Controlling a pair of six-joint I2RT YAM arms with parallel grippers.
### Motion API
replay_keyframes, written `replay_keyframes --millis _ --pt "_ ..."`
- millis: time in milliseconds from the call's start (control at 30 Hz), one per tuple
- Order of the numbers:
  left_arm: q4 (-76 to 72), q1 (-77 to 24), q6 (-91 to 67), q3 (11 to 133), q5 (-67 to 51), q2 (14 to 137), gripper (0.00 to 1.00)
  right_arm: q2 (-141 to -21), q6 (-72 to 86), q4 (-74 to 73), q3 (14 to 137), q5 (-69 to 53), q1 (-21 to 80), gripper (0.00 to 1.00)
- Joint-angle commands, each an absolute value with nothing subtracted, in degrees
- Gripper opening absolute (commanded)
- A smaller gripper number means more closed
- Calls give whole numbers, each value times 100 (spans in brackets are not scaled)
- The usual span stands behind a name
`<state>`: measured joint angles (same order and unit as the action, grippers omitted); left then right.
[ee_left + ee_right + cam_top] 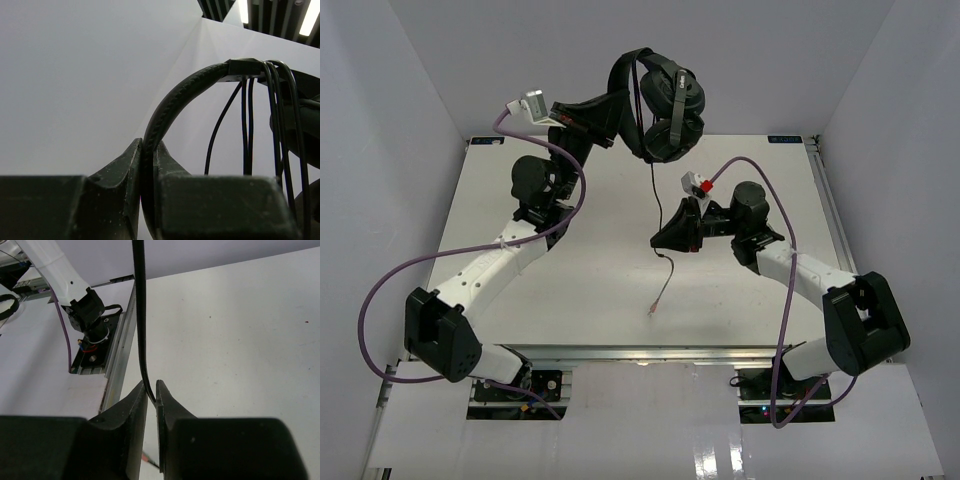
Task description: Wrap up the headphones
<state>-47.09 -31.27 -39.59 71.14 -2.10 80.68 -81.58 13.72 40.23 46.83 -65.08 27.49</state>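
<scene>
The black headphones (670,105) hang in the air at the back of the table. My left gripper (618,118) is shut on their headband (170,105). Several turns of the thin black cable (272,120) lie over the headband near the earcups. The cable (657,195) hangs down from the earcups to my right gripper (663,240), which is shut on it (141,330). Below that gripper the cable's end with a pink plug (653,308) trails on the table. The green plug is not visible.
The white table (590,290) has white walls at the left, back and right. Purple robot cables (410,275) loop beside both arms. The left arm's base (87,325) and the table's metal edge rail (120,365) show in the right wrist view.
</scene>
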Motion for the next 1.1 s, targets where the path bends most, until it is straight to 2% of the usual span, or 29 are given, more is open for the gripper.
replay_keyframes --millis 0,733,867,967,1067 --pt "-4586 -3120 -3717 7452 370 7757 0 -7909 1077 3944 4589 -6569 2873 18" --pt "-4105 -3024 -3340 7986 864 7919 0 -7670 984 4008 4365 -6644 3194 17" --pt "-4063 -2991 -3331 8019 905 7934 0 -7655 984 4017 4357 -6662 3238 14" --pt "-4041 -2969 -3322 8062 923 7965 0 -7644 993 4017 4342 -6662 3261 8" --pt "-4006 -2953 -3317 8105 937 8000 0 -7615 993 4022 4331 -6657 3275 8"
